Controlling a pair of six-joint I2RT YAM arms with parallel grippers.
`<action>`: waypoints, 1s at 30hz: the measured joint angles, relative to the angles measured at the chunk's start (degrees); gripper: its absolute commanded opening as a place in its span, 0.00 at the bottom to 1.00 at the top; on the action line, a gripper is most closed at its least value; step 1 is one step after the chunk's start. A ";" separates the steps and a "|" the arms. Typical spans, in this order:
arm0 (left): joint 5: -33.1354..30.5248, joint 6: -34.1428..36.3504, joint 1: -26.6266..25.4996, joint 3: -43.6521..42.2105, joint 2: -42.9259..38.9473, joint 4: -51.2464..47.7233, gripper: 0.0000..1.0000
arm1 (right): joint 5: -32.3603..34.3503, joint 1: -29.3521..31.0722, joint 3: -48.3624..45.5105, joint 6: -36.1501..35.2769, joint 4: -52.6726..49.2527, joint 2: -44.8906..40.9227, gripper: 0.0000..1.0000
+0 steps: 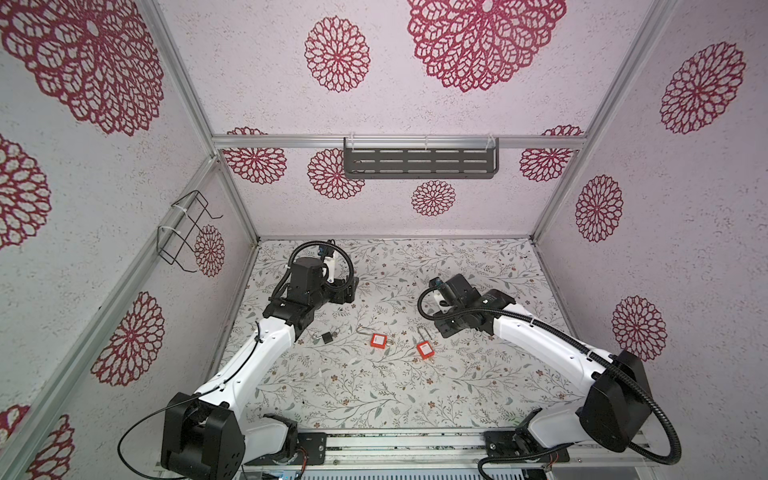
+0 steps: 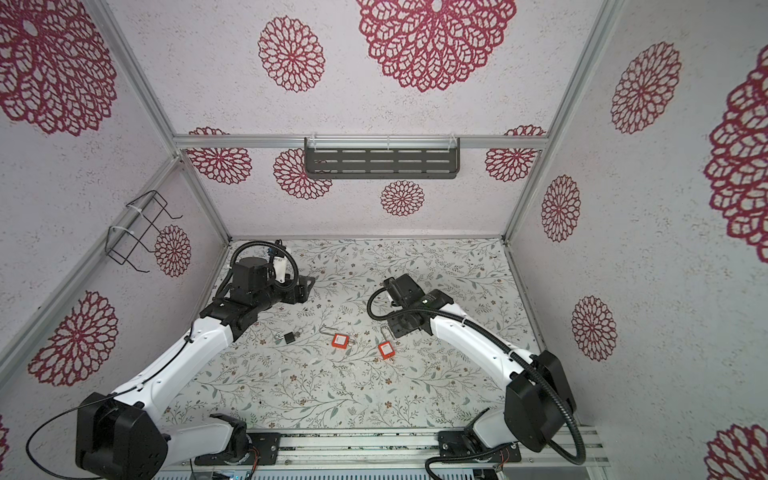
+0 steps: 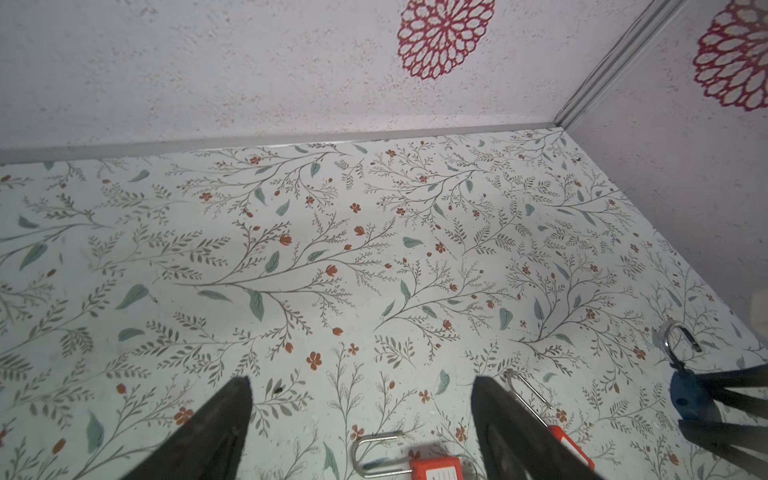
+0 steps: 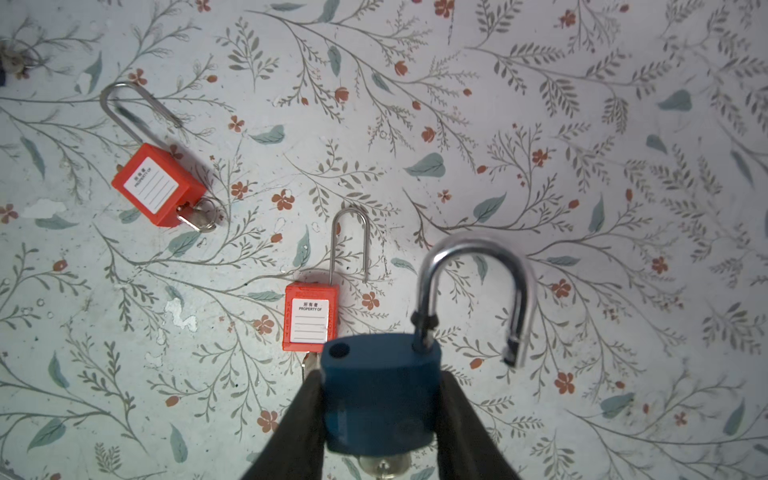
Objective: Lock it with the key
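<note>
The left hand (image 3: 361, 380) is held wide and empty over the floral-patterned tabletop (image 3: 291, 249), and the blue oval-bodied padlock with a steel shackle (image 4: 382, 390) is pinched by its sides in the right hand (image 4: 381, 375), a silver key (image 4: 384, 464) showing at its underside. A slip of the smooth body in that pinch is to be feared if the shackle is pressed (its free end is swung away from its hole) or the key turned off-axis. "PROPERTY OF" beneath Chinese characters can be read on the white labels of the left red plastic padlock (image 4: 158, 185) and the right red plastic padlock (image 4: 309, 318).
</note>
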 measured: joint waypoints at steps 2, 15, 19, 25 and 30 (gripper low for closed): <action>1.55 3.26 0.00 -1.62 -0.90 3.93 0.82 | -0.07 0.02 1.33 -3.67 -0.02 0.00 0.30; 20.39 31.19 -0.07 -9.99 -0.39 24.72 0.61 | -5.16 0.02 11.28 -22.56 -3.45 0.87 0.29; 26.10 39.26 -0.07 -8.33 1.31 25.68 0.58 | -9.22 0.02 13.90 -26.75 -6.58 1.49 0.29; 29.92 51.58 -1.33 -6.45 2.86 24.65 0.52 | -16.63 -0.04 16.46 -30.91 -9.99 2.99 0.30; 28.46 61.79 -4.57 -7.52 2.38 24.55 0.46 | -22.49 -0.17 17.70 -33.29 -13.31 4.61 0.30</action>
